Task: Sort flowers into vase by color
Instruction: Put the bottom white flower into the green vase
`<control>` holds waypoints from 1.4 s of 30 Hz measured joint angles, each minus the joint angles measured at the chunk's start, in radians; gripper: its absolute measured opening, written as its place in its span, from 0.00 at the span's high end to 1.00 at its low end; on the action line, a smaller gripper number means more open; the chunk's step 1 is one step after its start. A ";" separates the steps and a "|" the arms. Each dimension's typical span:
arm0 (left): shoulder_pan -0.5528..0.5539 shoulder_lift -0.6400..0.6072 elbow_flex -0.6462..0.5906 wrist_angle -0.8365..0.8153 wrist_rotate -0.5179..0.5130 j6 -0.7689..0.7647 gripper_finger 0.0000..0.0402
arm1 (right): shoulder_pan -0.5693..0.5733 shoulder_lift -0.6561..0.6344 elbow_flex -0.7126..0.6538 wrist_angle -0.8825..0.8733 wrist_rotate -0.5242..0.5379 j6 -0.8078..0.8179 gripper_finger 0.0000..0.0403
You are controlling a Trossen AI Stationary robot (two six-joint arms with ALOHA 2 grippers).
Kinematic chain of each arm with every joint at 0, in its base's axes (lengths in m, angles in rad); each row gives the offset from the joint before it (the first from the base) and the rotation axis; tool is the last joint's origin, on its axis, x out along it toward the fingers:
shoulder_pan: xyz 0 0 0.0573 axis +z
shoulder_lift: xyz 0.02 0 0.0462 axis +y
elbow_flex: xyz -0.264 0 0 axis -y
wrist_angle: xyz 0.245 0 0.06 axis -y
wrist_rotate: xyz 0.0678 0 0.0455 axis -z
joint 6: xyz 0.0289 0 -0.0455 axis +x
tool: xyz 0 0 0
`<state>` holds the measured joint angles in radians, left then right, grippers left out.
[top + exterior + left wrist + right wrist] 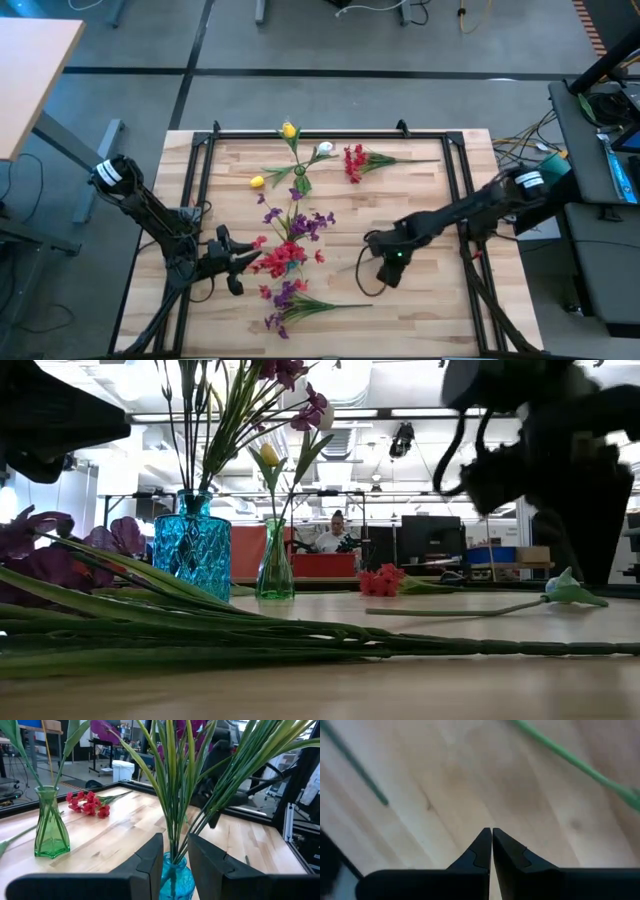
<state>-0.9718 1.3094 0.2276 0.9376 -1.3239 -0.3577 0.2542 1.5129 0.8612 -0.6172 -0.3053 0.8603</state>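
Wooden table (420, 190): left fingers (172, 857) near purple flowers' stems (175, 810); right fingers (491, 845) clenched, empty, above bare wood.

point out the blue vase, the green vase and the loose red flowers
blue vase (192, 550), low view, its patterned body
green vase (50, 827), left wrist view, its glass body
red flowers (354, 163), high view, the blossom cluster

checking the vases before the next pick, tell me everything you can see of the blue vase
The blue vase is clear turquoise glass, by its look, with a diamond-cut body and narrow neck, standing upright on the wooden table. It holds long green stems and leaves topped with purple flowers. The left hand is near its neck, not holding it. The green vase stands apart beside it.
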 joint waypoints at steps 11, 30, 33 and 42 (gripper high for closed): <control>0.000 -0.003 0.005 0.015 0.000 0.039 0.81 | 0.121 -0.197 -0.025 -0.265 0.309 0.731 0.89; 0.001 -0.004 0.005 -0.186 -0.140 0.210 0.81 | 0.119 -0.071 -0.072 -0.112 0.515 1.380 0.27; 0.001 -0.004 0.005 -0.196 -0.143 0.213 0.81 | 0.109 -0.032 -0.073 -0.110 0.508 1.402 0.29; 0.001 -0.004 0.005 -0.207 -0.143 0.229 0.81 | 0.058 0.023 -0.072 -0.110 0.467 1.319 0.59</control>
<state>-0.9707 1.3052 0.2329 0.7307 -1.4666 -0.1284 0.3121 1.5361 0.7893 -0.7276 0.1619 2.1794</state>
